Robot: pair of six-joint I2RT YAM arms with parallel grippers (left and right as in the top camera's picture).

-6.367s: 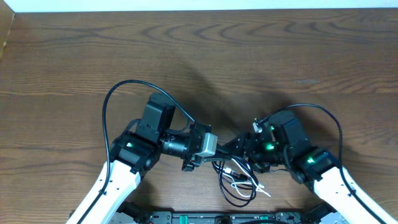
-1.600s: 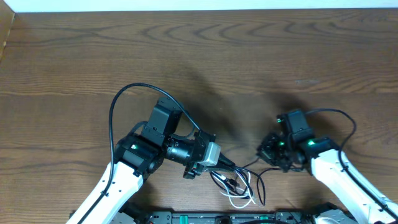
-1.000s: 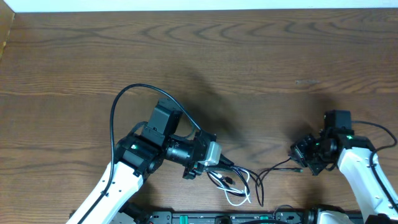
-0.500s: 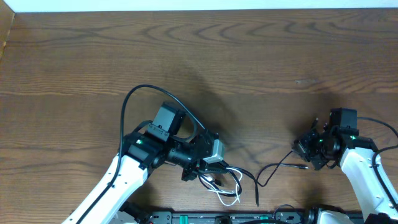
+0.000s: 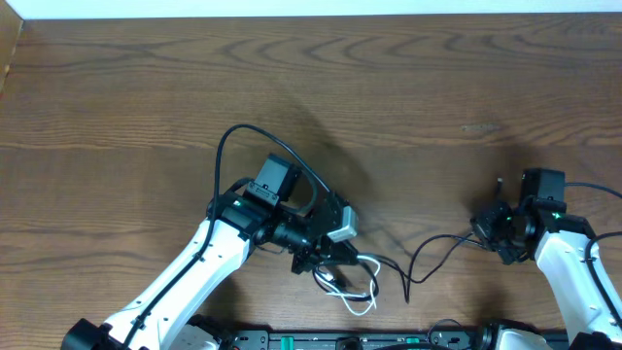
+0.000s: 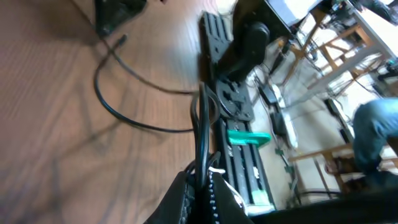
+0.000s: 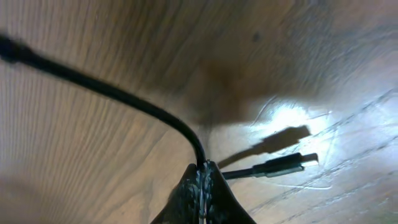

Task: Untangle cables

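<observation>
Untangling progress: over the last second or so one black cable [image 5: 435,243] has been dragged out of the knot and off toward the right edge of the table [image 5: 292,97]. It used to run tight into the pile, now it lies in a loose open curve on the wood.
Black cable, where: it runs from the right gripper back toward the middle of the near edge, then folds back in a sharp bend close to that edge. Can't tell if the cable is fully clear of the pile or still hooked on it.
Cable bundle [image 5: 358,282]: still bunched up near the near edge, about midway along it, with the white cable [image 5: 362,303] looped out of the bottom. It has barely shifted.
Left gripper [image 5: 328,258]: clamped tight on the cable bundle. The wrist view shows black strands and a bit of white pinched between the fingers. It's acting as the anchor, and the arm has swung a little toward the centre.
Right gripper [image 5: 493,231]: pinched closed on the black cable just behind its plug, which sticks out past the fingertips. It's now well apart from the bundle.
What it means: my guess is one cord is about separated, so it can probably be set down. The white and remaining black ones still need sorting.
</observation>
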